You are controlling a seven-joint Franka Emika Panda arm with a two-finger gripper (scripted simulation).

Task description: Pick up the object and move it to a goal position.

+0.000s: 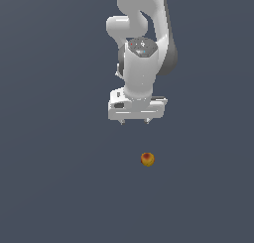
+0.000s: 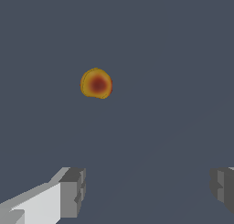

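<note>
The object (image 1: 147, 159) is a small round ball, red-orange with yellow patches, resting on the dark grey floor in the exterior view. My white gripper (image 1: 135, 121) hangs above it and slightly toward the exterior view's left, clearly apart from it. Its two short fingertips (image 1: 122, 121) point down and stand wide apart, with nothing between them. In the wrist view the object (image 2: 96, 83) lies ahead of the fingers (image 2: 72, 192), outside the gap between them, and the gripper (image 2: 146, 189) is open.
A plain dark grey surface (image 1: 49, 187) fills both views. The white arm (image 1: 144, 33) rises behind the gripper toward the top of the exterior view.
</note>
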